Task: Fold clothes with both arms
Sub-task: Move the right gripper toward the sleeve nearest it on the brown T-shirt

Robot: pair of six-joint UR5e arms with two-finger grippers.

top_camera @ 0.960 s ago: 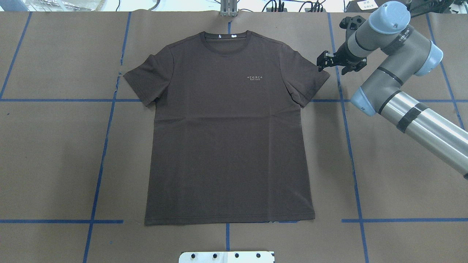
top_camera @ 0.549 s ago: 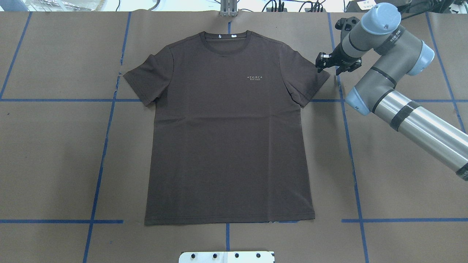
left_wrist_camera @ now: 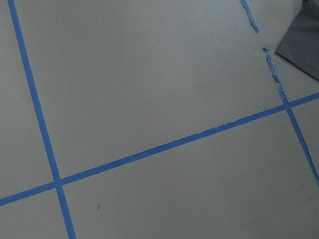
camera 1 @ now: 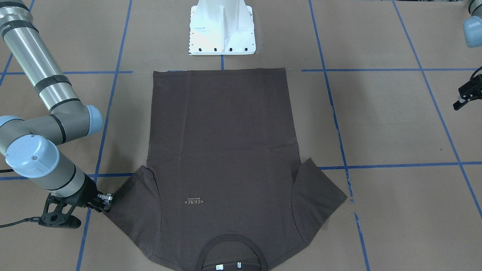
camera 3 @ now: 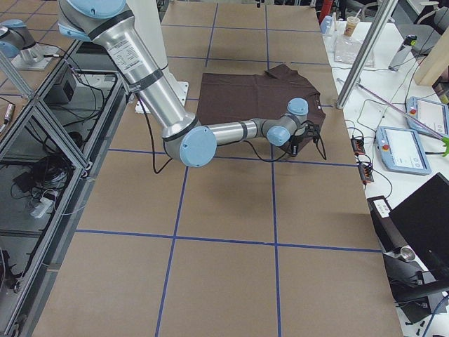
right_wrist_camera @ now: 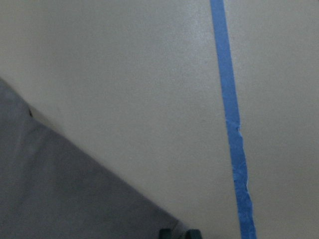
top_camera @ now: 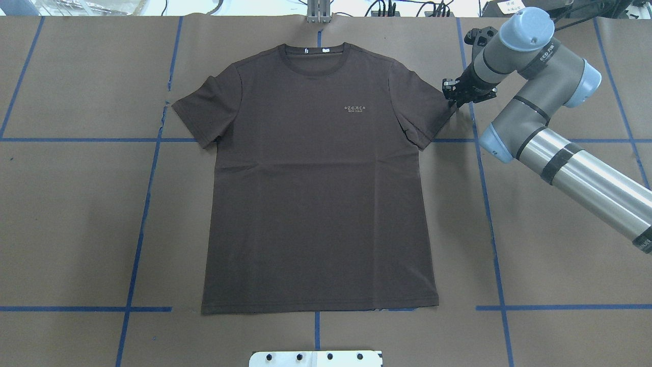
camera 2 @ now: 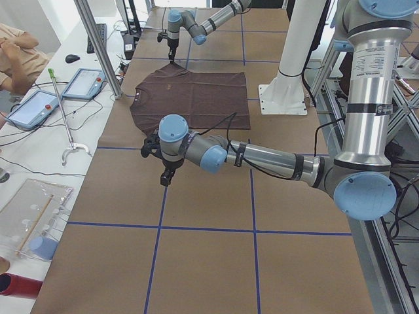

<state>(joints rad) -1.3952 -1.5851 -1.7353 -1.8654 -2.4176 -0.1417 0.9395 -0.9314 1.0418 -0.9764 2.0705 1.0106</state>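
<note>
Lying flat on the paper-covered table (top_camera: 76, 229), your dark brown T-shirt (top_camera: 316, 178) is front up, collar on the side away from the robot. The right gripper (top_camera: 455, 93) sits at a sleeve tip; you cannot tell whether its fingers pinch it. The left gripper (camera 1: 466, 95) hangs well apart, wide open.

Dark brown short-sleeved T-shirt (top_camera: 316, 178) flat at ctr of brown paper-covered surface (top_camera: 76, 229), collar far from robot, hem twd white bolted pedestal (camera 1: 222, 30). Right black two-finger hand (top_camera: 453, 97) at sleeve tip on robot's R side; left black two-finger hand (camera 1: 465, 98) well apart, beyond opp. sleeve.
</note>
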